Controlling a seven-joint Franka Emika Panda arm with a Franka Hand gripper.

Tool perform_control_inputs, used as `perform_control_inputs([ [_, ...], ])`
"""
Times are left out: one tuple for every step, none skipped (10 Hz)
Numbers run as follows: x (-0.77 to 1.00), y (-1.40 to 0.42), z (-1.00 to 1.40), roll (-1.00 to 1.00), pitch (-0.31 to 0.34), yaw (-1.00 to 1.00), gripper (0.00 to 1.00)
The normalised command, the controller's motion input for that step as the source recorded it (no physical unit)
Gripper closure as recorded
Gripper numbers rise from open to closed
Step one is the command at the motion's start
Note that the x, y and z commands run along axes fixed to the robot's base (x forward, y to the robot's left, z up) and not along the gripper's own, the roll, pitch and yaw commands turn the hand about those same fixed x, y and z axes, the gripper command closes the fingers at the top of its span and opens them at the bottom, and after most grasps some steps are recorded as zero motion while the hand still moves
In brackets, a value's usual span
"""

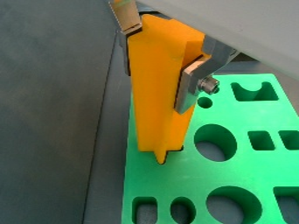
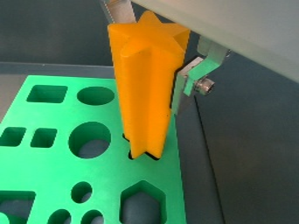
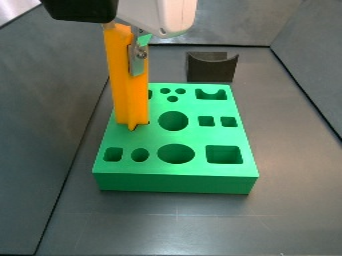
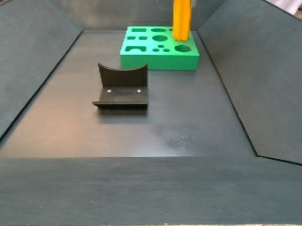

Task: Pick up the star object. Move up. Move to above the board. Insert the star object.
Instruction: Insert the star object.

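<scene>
The star object, a tall bright orange prism with ridged sides, stands upright over the green board. My gripper is shut on its upper part, one silver finger on each side. In both wrist views its lower tip sits at the mouth of the star-shaped cut-out near the board's edge. How deep it goes I cannot tell. In a side view the star object rises from the far left part of the board under the gripper. Another side view shows the star object on the board.
The dark fixture stands on the floor just behind the board; its L-shaped bracket is apart from the board. Round, square, oval and hexagon holes fill the board. Dark sloping walls enclose the floor.
</scene>
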Motion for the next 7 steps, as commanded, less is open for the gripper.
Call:
perform_control_inputs([
  [0.0,0.0,-0.27,0.07,-0.019,0.23,1.0],
  [-0.01,0.0,-0.26,0.07,-0.024,0.15,1.0],
  [0.0,0.0,0.0,0.0,0.0,0.05,1.0],
  [0.0,0.0,-0.04,0.0,0.0,0.0,1.0],
  [-0.01,0.0,-0.31,0.05,-0.06,0.0,1.0],
  [-0.05,0.0,-0.53,0.03,-0.16,0.0,1.0],
  [-0.07,0.0,-0.62,0.01,-0.221,0.0,1.0],
])
